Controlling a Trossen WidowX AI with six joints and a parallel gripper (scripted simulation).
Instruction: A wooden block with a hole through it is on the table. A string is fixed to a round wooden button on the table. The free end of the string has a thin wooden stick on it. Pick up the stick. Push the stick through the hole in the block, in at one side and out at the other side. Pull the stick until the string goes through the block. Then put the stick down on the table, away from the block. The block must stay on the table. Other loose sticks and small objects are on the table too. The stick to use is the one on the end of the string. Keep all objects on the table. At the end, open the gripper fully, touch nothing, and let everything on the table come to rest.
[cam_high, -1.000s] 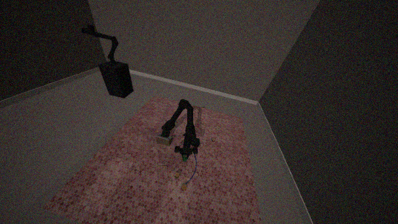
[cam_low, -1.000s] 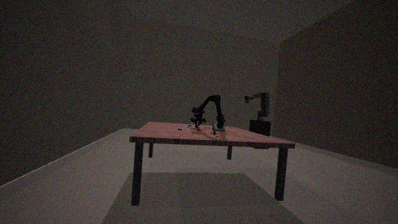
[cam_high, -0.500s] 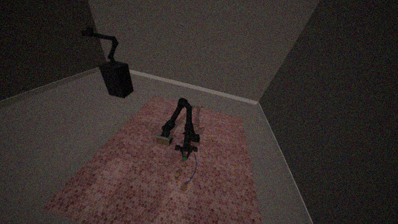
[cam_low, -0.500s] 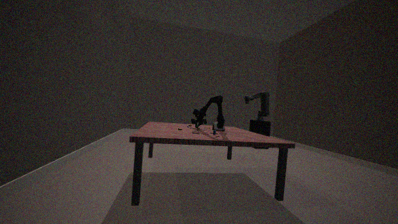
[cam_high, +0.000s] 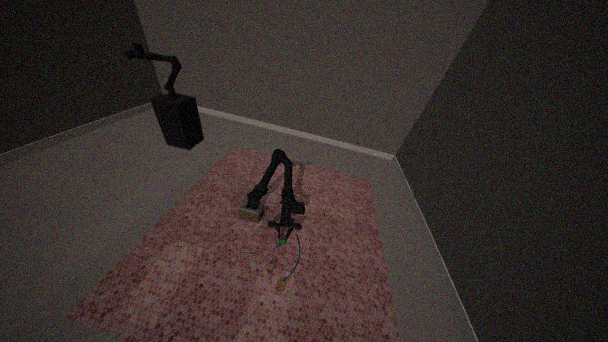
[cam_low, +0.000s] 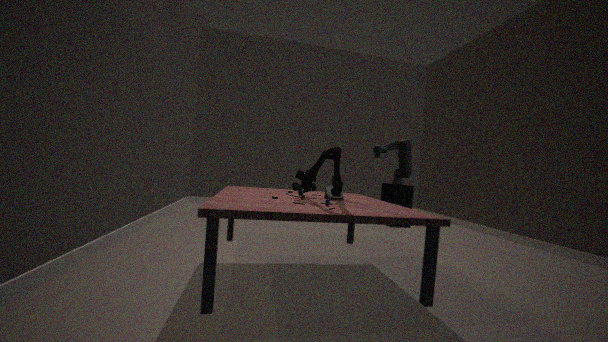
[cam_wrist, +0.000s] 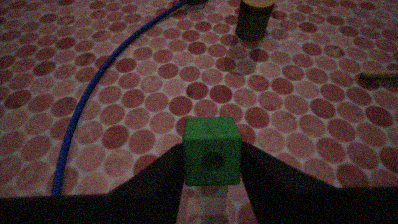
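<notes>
My gripper (cam_high: 283, 242) (cam_wrist: 211, 150) is shut on a green block (cam_high: 283, 243) (cam_wrist: 212, 160) with a dark round hole in its near face. Whether the block touches the table (cam_high: 345, 260) (cam_low: 390, 211) cannot be told. The blue string (cam_high: 299, 252) (cam_wrist: 82, 100) lies in a curve beside the gripper, on the left in the wrist view. It runs from the round button (cam_high: 281, 285) to close by the gripper. The stick on its free end is hidden or too dark to see; no string shows in the block's hole.
A short upright cylinder (cam_high: 270, 267) (cam_wrist: 252, 22) stands beyond the block. A loose thin stick (cam_high: 248, 253) (cam_wrist: 382, 76) lies to one side. The arm's base (cam_high: 250, 213) stands behind. A second arm on a dark pedestal (cam_high: 179, 122) (cam_low: 397, 195) stands off the table.
</notes>
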